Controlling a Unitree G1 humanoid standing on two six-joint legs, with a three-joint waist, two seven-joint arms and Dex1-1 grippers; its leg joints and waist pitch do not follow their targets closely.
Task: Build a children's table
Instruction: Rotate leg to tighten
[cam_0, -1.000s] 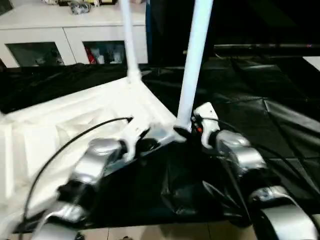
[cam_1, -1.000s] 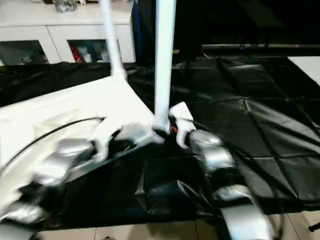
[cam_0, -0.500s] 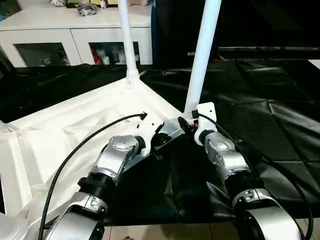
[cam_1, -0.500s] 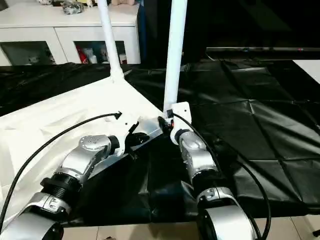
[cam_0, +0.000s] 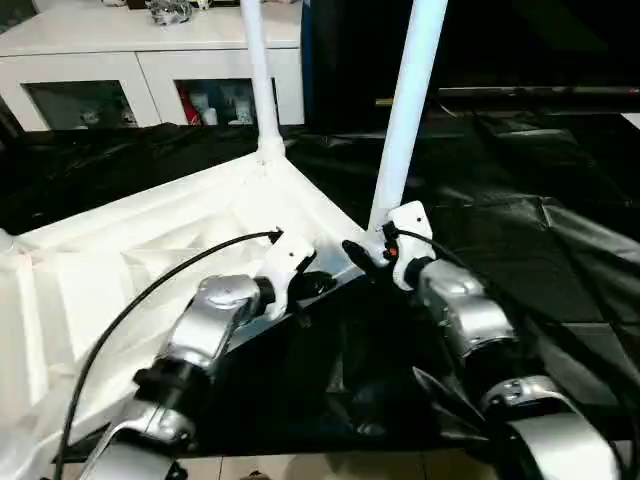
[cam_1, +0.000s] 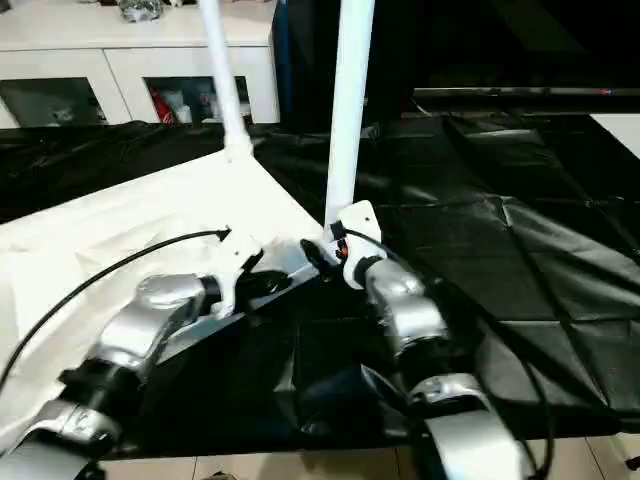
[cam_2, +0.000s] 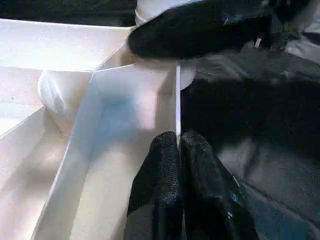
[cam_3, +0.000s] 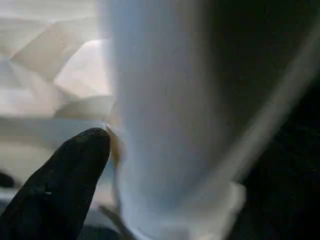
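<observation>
Closest to me, my left gripper (cam_2: 179, 165) is clenched on the thin rim of the children's table (cam_0: 150, 250), which lies upside down on the black sheet (cam_0: 560, 250), ribs up. Just past it my right gripper (cam_0: 368, 252) sits at the foot of the near leg (cam_0: 405, 120), one black fingertip (cam_3: 75, 165) beside the tube and its partner hidden behind it, so I read it as released, not grasping. Further back the far leg (cam_0: 260, 80) stands in its corner, both legs cut off at the top, with the white cabinet (cam_0: 150, 60) behind, its contents too small to make out.
</observation>
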